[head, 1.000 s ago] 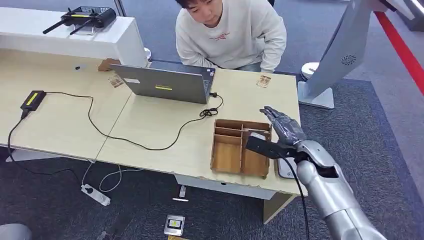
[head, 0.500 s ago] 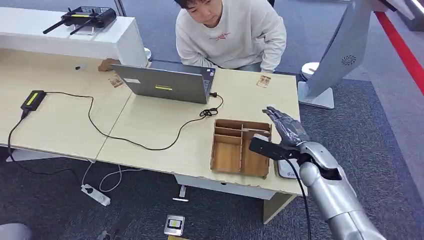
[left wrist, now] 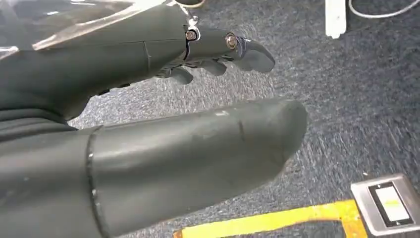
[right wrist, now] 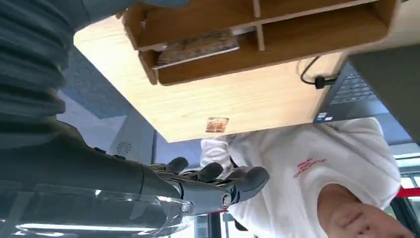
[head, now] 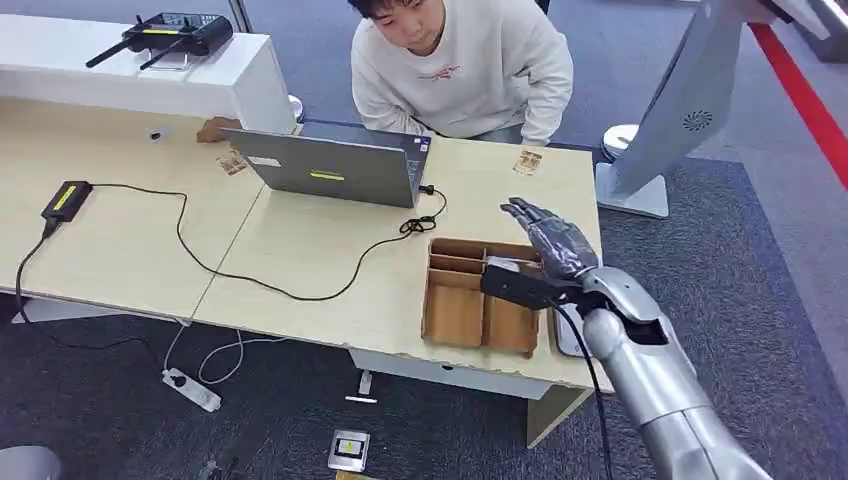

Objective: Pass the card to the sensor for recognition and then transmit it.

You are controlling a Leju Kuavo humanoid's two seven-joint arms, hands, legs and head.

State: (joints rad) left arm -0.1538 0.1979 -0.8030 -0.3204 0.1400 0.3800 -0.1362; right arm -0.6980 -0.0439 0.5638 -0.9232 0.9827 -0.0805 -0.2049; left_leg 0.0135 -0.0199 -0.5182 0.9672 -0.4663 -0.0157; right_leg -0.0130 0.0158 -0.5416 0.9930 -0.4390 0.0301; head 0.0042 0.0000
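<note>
A pale wooden desk (head: 300, 260) stands on grey-blue carpet (head: 720, 250), with a white counter (head: 130, 85) at its far left corner. A grey laptop (head: 330, 168) sits open near the far edge, and a person in a white sweatshirt (head: 460, 65) leans over it from the other side. A black cable (head: 250, 275) runs across the desk from a small black box (head: 65, 200).

Near the front right corner sits a wooden tray (head: 455, 305) split into compartments. The right hand (head: 550, 240) hovers above the tray's far right corner, fingers spread and slightly curled, holding nothing.

The right wrist view shows what the head view hides behind the arm: a card (right wrist: 195, 47) with a brownish printed face, leaning on edge in one of the tray's narrow compartments. Another small printed card (right wrist: 216, 124) lies on the desk near the person.

The left wrist view shows the left hand (left wrist: 198, 74) over the carpet, fingers loosely extended and empty, near a yellow floor stripe (left wrist: 267, 223) and a small grey device (left wrist: 389, 203).
</note>
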